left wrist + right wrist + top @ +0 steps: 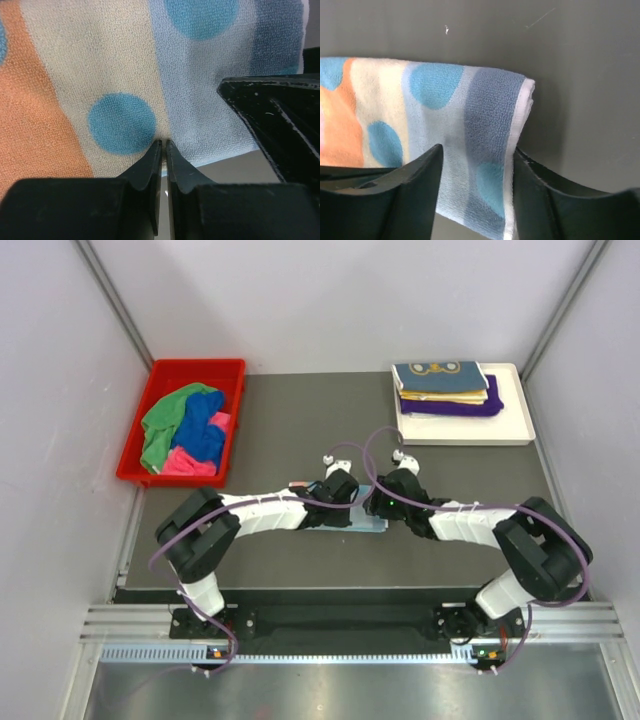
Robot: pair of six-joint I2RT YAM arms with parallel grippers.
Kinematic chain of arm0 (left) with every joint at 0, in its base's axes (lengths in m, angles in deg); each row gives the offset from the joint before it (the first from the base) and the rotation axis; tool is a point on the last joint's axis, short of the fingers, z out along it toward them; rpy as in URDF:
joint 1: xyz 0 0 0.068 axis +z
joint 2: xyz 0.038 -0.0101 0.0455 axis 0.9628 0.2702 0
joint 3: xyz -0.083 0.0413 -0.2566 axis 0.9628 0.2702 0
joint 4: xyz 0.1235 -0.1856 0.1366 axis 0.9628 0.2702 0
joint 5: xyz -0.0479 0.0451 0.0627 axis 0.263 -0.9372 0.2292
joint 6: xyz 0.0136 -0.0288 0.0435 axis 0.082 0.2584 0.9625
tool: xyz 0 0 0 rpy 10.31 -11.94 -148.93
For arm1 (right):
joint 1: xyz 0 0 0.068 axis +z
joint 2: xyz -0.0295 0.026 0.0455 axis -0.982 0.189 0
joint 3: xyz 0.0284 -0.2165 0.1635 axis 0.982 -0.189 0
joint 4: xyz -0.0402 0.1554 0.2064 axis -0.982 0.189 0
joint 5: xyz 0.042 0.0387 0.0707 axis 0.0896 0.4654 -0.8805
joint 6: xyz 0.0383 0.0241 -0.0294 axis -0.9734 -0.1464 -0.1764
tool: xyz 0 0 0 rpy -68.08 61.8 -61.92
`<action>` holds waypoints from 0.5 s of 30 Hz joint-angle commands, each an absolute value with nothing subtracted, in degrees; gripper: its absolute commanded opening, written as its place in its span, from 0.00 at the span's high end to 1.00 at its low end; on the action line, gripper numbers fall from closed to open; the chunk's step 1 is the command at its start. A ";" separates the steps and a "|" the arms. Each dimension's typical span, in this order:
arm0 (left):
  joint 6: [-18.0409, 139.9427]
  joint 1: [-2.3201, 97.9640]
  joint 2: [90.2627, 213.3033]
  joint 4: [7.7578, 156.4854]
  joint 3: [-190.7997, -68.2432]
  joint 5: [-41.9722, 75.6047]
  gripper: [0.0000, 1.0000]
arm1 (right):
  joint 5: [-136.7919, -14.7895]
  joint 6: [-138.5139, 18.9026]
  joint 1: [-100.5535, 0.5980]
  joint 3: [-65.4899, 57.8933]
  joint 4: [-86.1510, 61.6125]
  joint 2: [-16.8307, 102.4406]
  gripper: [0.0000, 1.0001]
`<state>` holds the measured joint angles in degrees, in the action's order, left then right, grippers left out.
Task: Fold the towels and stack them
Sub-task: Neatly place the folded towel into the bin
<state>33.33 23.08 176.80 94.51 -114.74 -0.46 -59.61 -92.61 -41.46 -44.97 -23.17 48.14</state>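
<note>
A folded towel (370, 523) striped orange, cream and pale blue with teal dots (120, 122) lies flat at the table's middle, mostly hidden under both arms from above. My left gripper (163, 143) has its jaws nearly together, nipping the towel's near edge. My right gripper (477, 167) is open and straddles the towel's blue end (490, 115), its right finger (535, 175) against the white hem. That gripper's black finger (280, 115) also shows in the left wrist view. More towels, green (165, 420), blue (205, 430) and pink (190, 462), lie crumpled in a bin.
The red bin (180, 365) stands at the back left. A white tray (515, 430) at the back right carries a folded stack: navy with yellow print (440, 375) over yellow (445, 396) over purple (455, 409). Grey walls close in both sides.
</note>
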 commanded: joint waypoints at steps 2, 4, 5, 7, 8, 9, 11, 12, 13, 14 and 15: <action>30.87 21.85 177.28 92.66 -115.19 -1.46 0.88 | -58.31 -95.18 -39.64 -45.07 -19.98 50.84 0.51; 30.43 21.85 176.93 92.57 -114.75 -1.99 0.88 | -57.69 -95.35 -39.55 -45.07 -19.46 50.93 0.55; 30.34 21.85 176.58 92.49 -114.57 -1.99 0.89 | -57.52 -95.27 -39.55 -44.81 -19.20 50.93 0.61; 30.17 21.94 175.26 92.66 -114.39 -2.78 0.89 | -56.46 -94.74 -39.64 -44.45 -17.88 51.02 0.69; 30.17 21.85 174.82 92.92 -114.48 -3.13 0.88 | -56.11 -94.48 -39.55 -43.93 -17.44 51.02 0.78; 30.25 21.85 174.12 93.80 -114.74 -3.57 0.89 | -55.50 -93.78 -39.55 -43.58 -16.91 51.11 0.81; 30.52 21.85 171.22 95.55 -116.15 -5.75 0.88 | -54.01 -92.20 -39.47 -42.35 -14.99 51.02 0.92; 31.13 21.85 169.99 97.04 -116.59 -6.38 0.88 | -53.39 -91.58 -39.55 -41.73 -14.02 50.93 0.95; 31.48 21.94 167.46 97.75 -117.81 -7.17 0.88 | -52.95 -90.88 -39.55 -41.03 -13.14 50.85 0.97; 31.75 21.94 166.04 98.72 -118.52 -9.44 0.87 | -51.12 -89.13 -39.55 -39.46 -10.61 50.85 1.00; 31.84 21.94 164.72 100.03 -119.22 -10.59 0.87 | -50.14 -87.98 -39.55 -38.31 -9.36 51.02 1.00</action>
